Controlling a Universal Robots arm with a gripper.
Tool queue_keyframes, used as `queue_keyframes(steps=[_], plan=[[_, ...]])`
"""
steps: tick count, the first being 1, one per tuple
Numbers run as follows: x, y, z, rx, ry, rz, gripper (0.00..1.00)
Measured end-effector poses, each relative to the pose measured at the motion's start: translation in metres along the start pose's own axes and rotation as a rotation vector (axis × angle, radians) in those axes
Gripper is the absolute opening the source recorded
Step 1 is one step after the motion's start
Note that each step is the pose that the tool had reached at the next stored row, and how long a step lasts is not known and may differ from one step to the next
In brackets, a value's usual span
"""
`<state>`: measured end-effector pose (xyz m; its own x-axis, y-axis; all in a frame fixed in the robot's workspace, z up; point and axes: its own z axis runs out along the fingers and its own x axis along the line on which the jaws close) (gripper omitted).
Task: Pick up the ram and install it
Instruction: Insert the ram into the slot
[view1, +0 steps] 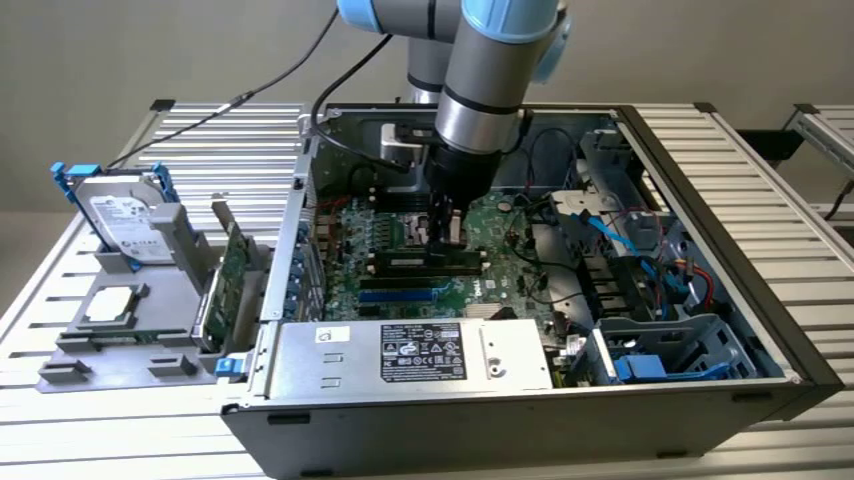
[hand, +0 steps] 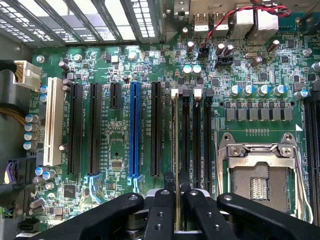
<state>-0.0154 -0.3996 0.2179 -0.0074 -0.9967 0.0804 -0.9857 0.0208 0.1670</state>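
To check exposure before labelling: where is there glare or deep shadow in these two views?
Wrist view: the rear slot openings are washed out white, the motherboard evenly lit. Exterior view: soft light, the case interior shaded beneath the gripper.

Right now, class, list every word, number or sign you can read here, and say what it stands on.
No text is legible enough to quote.
The power supply label: print and symbols, too small to read.
The hard drive label: too blurred.
The motherboard print: too small.
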Motion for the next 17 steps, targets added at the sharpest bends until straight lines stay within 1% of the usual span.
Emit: queue_keyframes(steps=[7, 12, 14, 16, 17], plan=[[0.000, 0.0012, -0.0009, 0.0000, 0.0016, 0.000, 0.14], [0.000, 0.0026, -0.0089, 0.0000, 0.0024, 0.000, 0.14], [-0.001, 0.0028, -0.0099, 0.0005, 0.0031, 0.001, 0.14], [-0.001, 0.0028, -0.0100, 0.0042, 0.0035, 0.001, 0.14], [-0.002, 0.0028, -0.0100, 0.0084, 0.0034, 0.001, 0.14]])
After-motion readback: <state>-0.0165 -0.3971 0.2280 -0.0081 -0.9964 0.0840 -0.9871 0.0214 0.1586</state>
